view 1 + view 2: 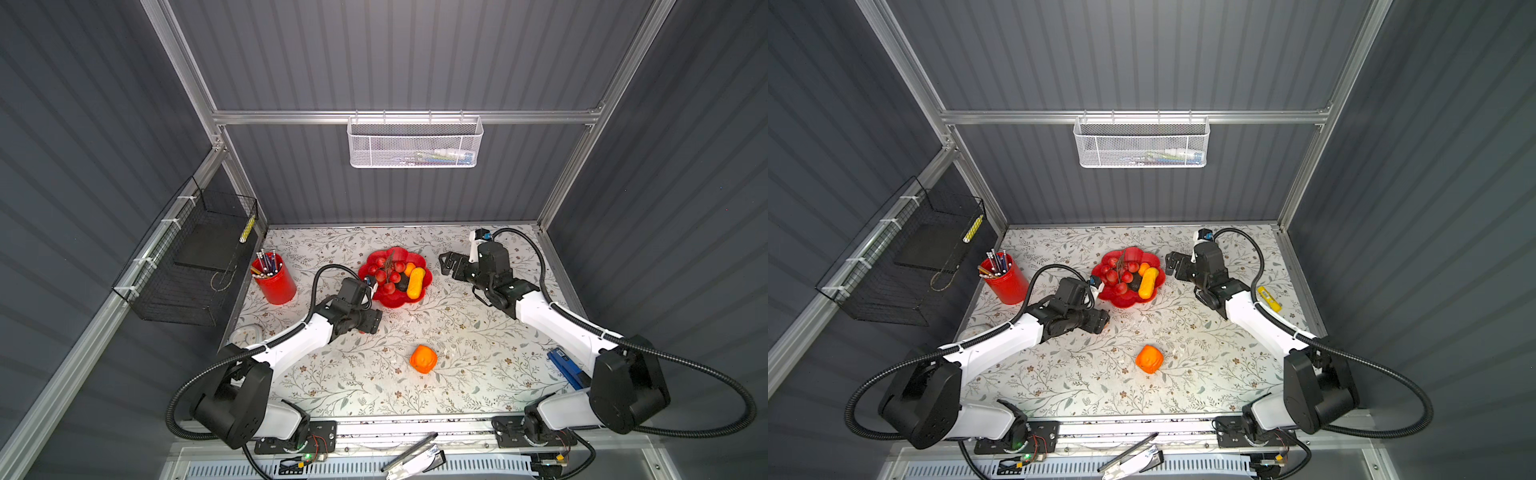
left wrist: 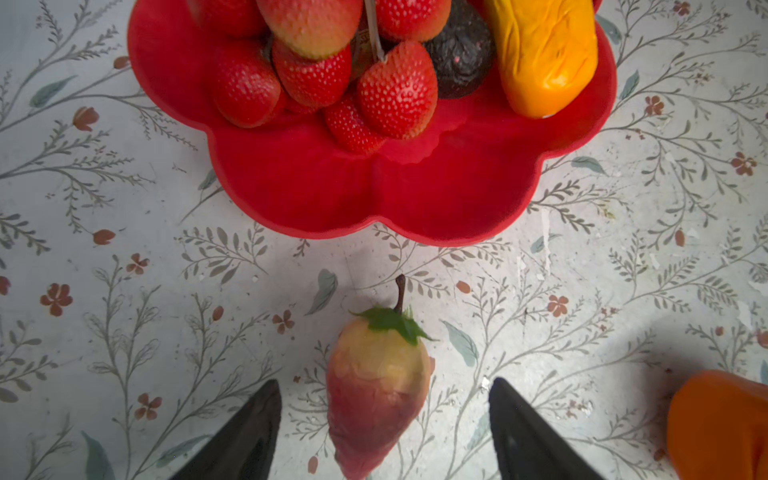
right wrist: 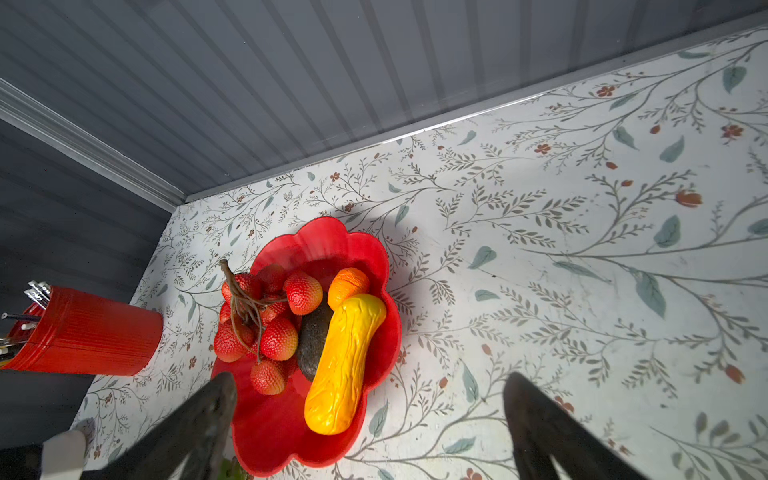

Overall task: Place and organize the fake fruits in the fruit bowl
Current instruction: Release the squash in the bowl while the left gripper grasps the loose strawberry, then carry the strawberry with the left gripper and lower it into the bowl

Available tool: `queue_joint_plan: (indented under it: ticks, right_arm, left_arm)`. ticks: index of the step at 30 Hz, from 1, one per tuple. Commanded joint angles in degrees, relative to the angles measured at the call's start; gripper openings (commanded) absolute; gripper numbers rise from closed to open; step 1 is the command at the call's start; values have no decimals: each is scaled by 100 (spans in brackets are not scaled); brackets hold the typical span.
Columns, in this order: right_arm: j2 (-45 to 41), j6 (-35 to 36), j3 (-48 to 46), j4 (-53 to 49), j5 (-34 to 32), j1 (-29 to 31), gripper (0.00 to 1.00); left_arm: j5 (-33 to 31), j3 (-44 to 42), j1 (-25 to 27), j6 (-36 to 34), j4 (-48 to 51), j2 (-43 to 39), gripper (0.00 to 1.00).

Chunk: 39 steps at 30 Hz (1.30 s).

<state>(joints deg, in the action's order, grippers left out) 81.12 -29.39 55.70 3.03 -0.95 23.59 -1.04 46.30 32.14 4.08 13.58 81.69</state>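
Observation:
The red flower-shaped fruit bowl [image 1: 392, 302] [image 3: 274, 428] holds a bunch of red berries [image 1: 384, 270] [image 3: 257, 316], a dark avocado [image 3: 313, 340], a small orange [image 3: 348, 284] and a yellow-orange squash-like fruit [image 1: 415, 283] [image 2: 544, 54]. A red-and-yellow pear-like fruit [image 2: 378, 395] lies on the table just in front of the bowl. My left gripper [image 2: 384, 381] [image 1: 370, 328] is open around it, with a gap on each side. An orange pepper-like fruit [image 1: 424, 358] [image 2: 719, 428] sits alone nearer the front. My right gripper [image 3: 370, 375] [image 1: 445, 266] hangs wide open and empty, just right of the bowl.
A red pencil cup [image 1: 274, 278] stands left of the bowl. A black wire basket [image 1: 195, 257] hangs on the left wall and a white mesh basket [image 1: 415, 141] on the back wall. A blue object [image 1: 565, 365] and a yellow one [image 1: 1268, 297] lie along the right edge.

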Motion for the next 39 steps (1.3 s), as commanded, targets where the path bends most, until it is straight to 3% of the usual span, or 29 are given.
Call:
queue_joint_plan:
  ticks: [1,13,22,31,39]
  right_arm:
    - [-140,26,-59,-28,-86,-68,99]
    - [-123,-32,-164,21,7,-152,99]
    - [-96,-106,-209,73,54,-195,99]
    - [-95,-137,-209,73,94,-224,99]
    - [-167,-135,-244,31,113,-258,99]
  left_arm:
    - [241,318,-32,-109,159,288,78]
    - [291,684,-33,-52,709,1057,62]
    - [350,825,-34,-50,978,985,34]
    - [660,1375,-32,-357,1041,218,31]
    - [818,2407,-35,-887,835,841,32]
